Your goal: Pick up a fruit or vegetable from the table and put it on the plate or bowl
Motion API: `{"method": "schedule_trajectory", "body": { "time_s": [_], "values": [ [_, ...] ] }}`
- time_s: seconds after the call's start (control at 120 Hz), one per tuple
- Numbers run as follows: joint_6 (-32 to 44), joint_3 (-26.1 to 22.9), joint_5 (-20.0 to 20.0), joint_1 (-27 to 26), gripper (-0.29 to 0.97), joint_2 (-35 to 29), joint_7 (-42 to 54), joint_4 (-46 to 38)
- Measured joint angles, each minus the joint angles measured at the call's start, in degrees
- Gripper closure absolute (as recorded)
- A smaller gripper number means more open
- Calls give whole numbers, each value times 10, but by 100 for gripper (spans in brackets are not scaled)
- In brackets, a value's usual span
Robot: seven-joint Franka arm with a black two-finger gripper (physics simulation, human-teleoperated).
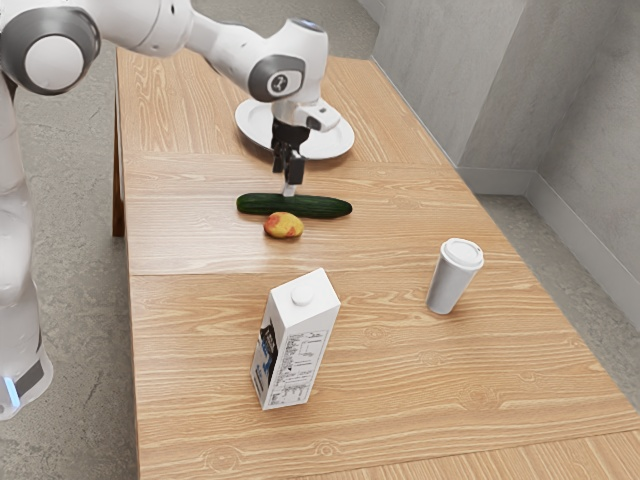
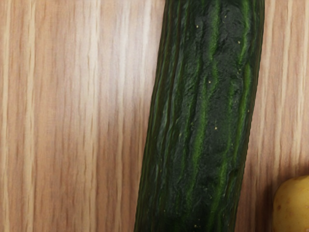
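Just above the cucumber point(image 1: 320, 207), gripper point(image 1: 290, 187) partly hiding plate point(image 1: 335, 141), its opening impossible to tell, yellow fruit point(image 2: 293, 205) cropped beside cucumber

The cucumber point(image 1: 294, 205) is dark green, streaked lengthwise with brighter green and dotted with a few pale specks. The fruit point(image 1: 283, 225) just near of it is yellow with a red blush. The far plate point(image 1: 338, 142) is plain white, as is the cup point(image 1: 455, 277) at the right. The near carton point(image 1: 300, 335) is white, with small dark print on one face and a dark side panel. The table point(image 1: 420, 390) is pale wood with wavy brown grain. The gripper point(image 1: 290, 187) is black, the arm point(image 1: 210, 40) white with grey joints.
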Motion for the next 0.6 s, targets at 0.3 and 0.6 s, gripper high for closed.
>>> {"method": "schedule_trajectory", "body": {
  "time_s": [0.3,0.6],
  "values": [
    [15,-8,-1,-15,2,17,-1,0],
    [29,-8,-4,-41,3,24,-2,0]
  ]
}}
